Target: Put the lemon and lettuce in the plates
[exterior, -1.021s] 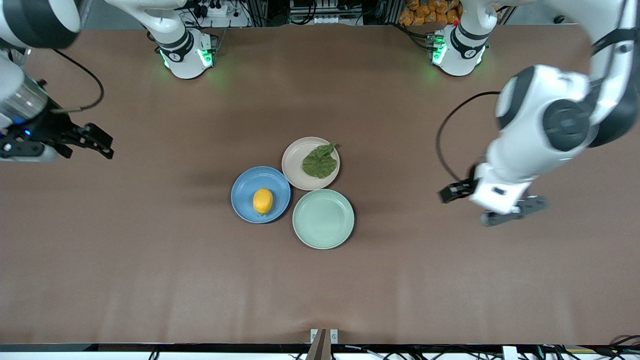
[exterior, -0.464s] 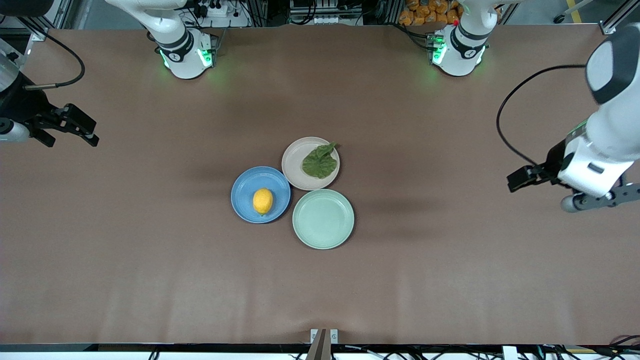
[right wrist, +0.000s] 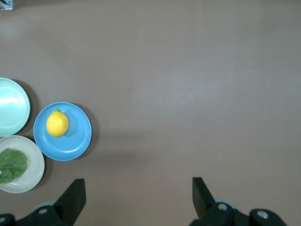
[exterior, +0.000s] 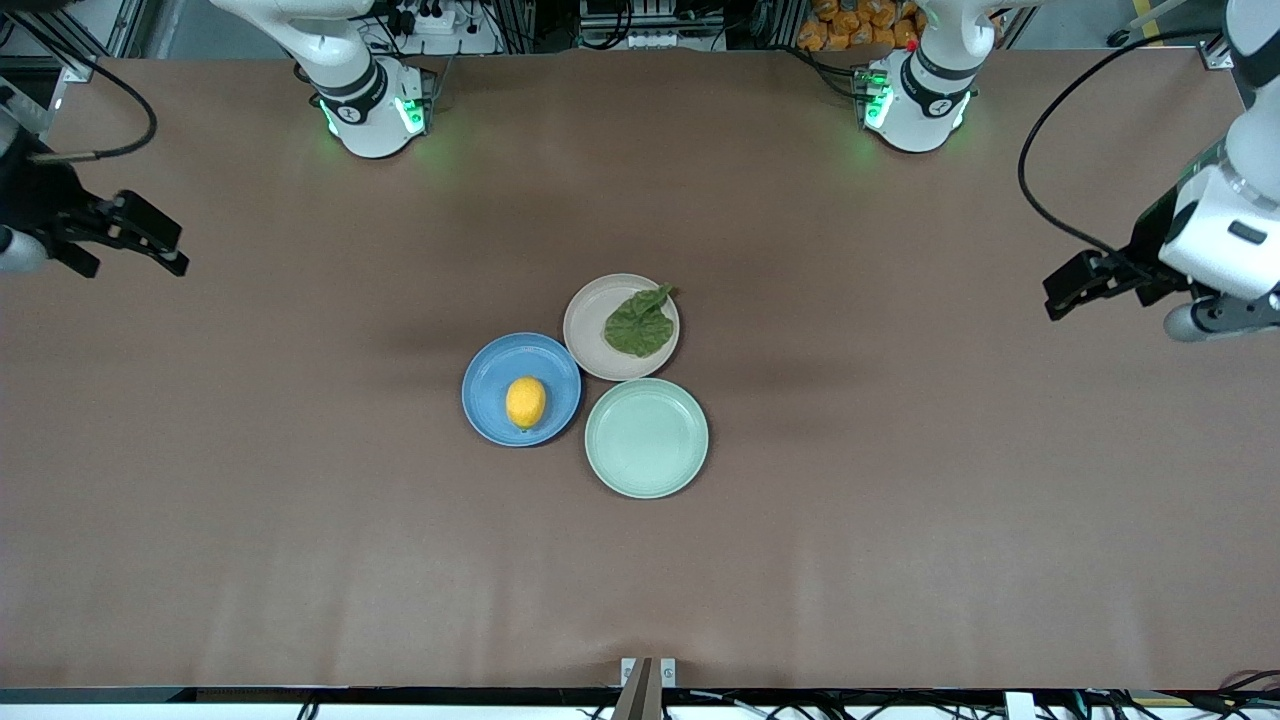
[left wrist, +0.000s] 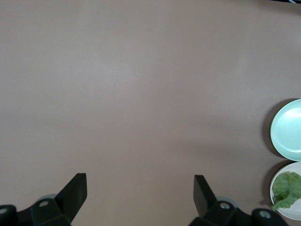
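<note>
Yellow oval lemon (exterior: 526, 402) sits in round blue plate (exterior: 490, 380); crinkled green lettuce leaf (exterior: 639, 323) lies in beige plate (exterior: 588, 320). Task looks complete. Left gripper (exterior: 1090, 282) and right gripper (exterior: 135, 235), both spread and empty, over bare table ends.

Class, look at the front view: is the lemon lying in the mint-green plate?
No. The lemon lies in the blue plate, while the mint-green plate beside it holds nothing.
</note>
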Tool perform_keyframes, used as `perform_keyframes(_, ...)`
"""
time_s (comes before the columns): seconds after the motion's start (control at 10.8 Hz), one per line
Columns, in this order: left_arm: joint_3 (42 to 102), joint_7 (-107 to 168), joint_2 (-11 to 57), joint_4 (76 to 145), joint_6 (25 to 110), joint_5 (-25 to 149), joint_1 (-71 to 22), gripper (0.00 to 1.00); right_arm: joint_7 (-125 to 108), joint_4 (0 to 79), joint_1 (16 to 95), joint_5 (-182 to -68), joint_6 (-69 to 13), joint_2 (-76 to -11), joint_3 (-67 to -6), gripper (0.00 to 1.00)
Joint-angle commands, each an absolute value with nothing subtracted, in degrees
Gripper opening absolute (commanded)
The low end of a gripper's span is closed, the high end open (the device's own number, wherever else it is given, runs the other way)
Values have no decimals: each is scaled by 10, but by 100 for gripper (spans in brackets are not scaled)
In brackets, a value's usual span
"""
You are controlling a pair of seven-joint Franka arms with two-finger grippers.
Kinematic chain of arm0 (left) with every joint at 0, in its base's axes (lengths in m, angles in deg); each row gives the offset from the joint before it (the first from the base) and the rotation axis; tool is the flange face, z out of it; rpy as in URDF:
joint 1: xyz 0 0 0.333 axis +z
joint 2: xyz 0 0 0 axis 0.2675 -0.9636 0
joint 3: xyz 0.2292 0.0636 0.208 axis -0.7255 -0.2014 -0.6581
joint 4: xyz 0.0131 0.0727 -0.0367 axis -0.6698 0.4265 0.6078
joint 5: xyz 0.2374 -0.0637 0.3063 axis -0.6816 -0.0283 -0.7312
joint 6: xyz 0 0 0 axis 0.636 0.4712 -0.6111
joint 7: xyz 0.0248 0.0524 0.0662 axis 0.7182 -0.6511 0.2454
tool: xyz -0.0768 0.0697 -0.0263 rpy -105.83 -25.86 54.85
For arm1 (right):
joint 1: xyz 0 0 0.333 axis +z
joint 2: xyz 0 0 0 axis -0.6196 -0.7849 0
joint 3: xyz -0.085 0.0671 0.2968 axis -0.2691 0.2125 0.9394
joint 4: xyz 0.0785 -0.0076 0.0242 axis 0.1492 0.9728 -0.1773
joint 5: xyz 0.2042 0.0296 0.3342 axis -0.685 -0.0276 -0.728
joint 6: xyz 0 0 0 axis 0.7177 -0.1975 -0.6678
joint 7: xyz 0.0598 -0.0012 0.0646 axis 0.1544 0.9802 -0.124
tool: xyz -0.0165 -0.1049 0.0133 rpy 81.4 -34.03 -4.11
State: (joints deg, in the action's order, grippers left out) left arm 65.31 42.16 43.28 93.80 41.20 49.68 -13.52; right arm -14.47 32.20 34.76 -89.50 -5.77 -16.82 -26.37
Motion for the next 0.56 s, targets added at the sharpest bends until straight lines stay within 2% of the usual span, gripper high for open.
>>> perform_keyframes(0.0, 590, 404, 449, 954, 408, 528, -170, 100, -126, 304, 346, -896, -42, -190, -263, 100)
perform_keyframes(0.46, 590, 405, 447, 953, 407, 529, -175, 100, -125, 322, 357, -895, -50, -183, -263, 100)
